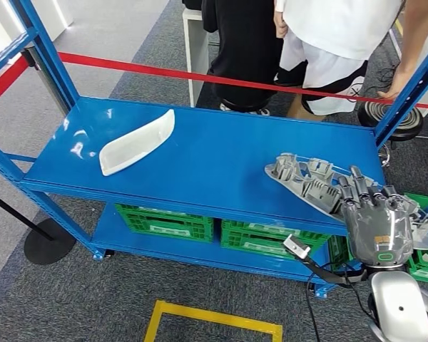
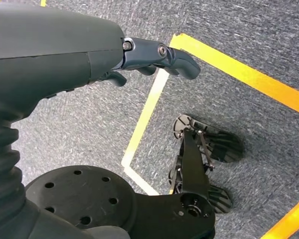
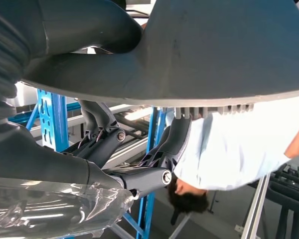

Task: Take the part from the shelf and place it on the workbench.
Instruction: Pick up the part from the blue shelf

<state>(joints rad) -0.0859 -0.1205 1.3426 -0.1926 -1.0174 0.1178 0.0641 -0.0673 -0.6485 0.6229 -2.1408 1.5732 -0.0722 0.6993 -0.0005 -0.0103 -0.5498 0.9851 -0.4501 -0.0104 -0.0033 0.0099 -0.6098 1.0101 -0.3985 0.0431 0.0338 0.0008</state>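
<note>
A long grey ribbed part lies over the front right corner of the blue shelf. My right hand grips its near end, fingers laid over its top. In the right wrist view the part's smooth grey face spans the frame, with dark fingers on its far side. A second, white curved part rests on the shelf's left half. My left hand hangs over the carpet with its fingers extended, holding nothing.
Red barrier tape runs behind the shelf, and people stand just beyond it. Green crates fill the lower shelf level. Blue uprights frame the shelf corners. A yellow floor marking lies in front.
</note>
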